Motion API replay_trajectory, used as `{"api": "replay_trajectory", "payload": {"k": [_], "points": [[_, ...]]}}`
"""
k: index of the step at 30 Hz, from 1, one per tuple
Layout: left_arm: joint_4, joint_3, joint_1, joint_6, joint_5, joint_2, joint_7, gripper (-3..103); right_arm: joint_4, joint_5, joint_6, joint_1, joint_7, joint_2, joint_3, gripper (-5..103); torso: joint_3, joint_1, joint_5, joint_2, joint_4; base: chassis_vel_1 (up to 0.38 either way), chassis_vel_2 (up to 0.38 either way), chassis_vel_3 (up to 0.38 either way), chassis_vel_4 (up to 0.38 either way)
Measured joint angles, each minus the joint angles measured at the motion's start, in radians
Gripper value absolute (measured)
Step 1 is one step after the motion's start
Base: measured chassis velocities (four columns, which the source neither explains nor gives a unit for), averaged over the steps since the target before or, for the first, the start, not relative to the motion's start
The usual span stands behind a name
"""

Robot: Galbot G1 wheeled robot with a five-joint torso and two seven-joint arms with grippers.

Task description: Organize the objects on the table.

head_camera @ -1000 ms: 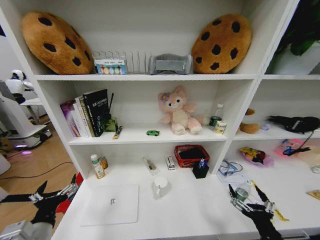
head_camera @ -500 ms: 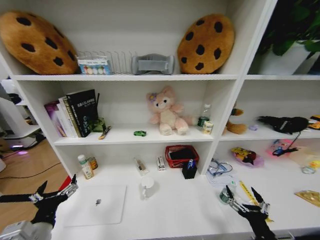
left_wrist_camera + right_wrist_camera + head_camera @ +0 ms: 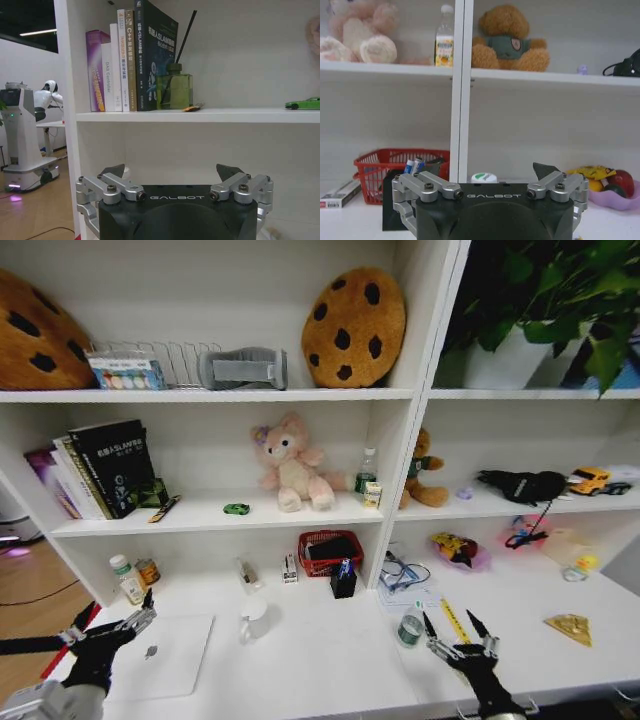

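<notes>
On the table [image 3: 330, 670], a silver laptop [image 3: 160, 655] lies at the front left with a white mug [image 3: 255, 618] to its right. A small bottle and a small can stand at the back left. Pens sit in a black holder [image 3: 344, 580], and a yellow ruler [image 3: 455, 620] lies beside a green-capped small bottle [image 3: 409, 628]. The tiny green toy car [image 3: 236, 508] rests on the shelf above and shows as the car [image 3: 302, 103] in the left wrist view. My left gripper [image 3: 115, 617] hovers open by the laptop's left edge. My right gripper [image 3: 450, 625] is open just right of the capped bottle [image 3: 484, 177].
A red basket [image 3: 328, 550] stands behind the pen holder. Shelves hold books [image 3: 100, 470], a pink plush [image 3: 290, 465], a brown bear [image 3: 425, 480] and cookie cushions [image 3: 355, 328]. A potted plant [image 3: 540, 310] stands upper right. Toys and a yellow wedge [image 3: 570, 628] lie to the right.
The whole head picture has shifted left as the camera turned right, bringing the right shelf bay and plant into view. Both grippers stay open at the table's front.
</notes>
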Motion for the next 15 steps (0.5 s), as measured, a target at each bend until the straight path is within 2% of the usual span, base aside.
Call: {"api": "replay_trajectory", "payload": {"k": [4, 9, 10, 12, 13, 15], "points": [[0.0, 0.0, 0.0, 0.0, 0.0, 0.0, 0.0, 100, -0.032, -0.031, -0.072, 0.057, 0.053, -0.026, -0.048, 100, 0.0, 0.0, 0.0001, 0.0, -0.0002, 0.036, 0.039, -0.001, -0.014], [0.0, 0.0, 0.0, 0.0, 0.0, 0.0, 0.0, 100, -0.062, -0.059, -0.097, 0.094, 0.076, -0.047, -0.073, 103, 0.0, 0.0, 0.0005, 0.0, -0.0002, 0.0, 0.0, 0.0, 0.0], [0.0, 0.0, 0.0, 0.0, 0.0, 0.0, 0.0, 100, -0.066, -0.059, -0.102, 0.1, 0.078, -0.051, -0.077, 95, 0.0, 0.0, 0.0005, 0.0, -0.0002, 0.0, 0.0, 0.0, 0.0], [0.0, 0.0, 0.0, 0.0, 0.0, 0.0, 0.0, 100, -0.068, -0.057, -0.105, 0.104, 0.08, -0.053, -0.081, 95, 0.0, 0.0, 0.0004, 0.0, -0.0001, 0.0, 0.0, 0.0, 0.0], [0.0, 0.0, 0.0, 0.0, 0.0, 0.0, 0.0, 100, -0.071, -0.055, -0.109, 0.11, 0.081, -0.055, -0.083, 84, 0.0, 0.0, 0.0004, 0.0, -0.0001, 0.0, 0.0, 0.0, 0.0], [0.0, 0.0, 0.0, 0.0, 0.0, 0.0, 0.0, 100, -0.073, -0.054, -0.111, 0.112, 0.08, -0.056, -0.085, 84, 0.0, 0.0, 0.0002, 0.0, -0.0001, 0.0, 0.0, 0.0, 0.0]]}}
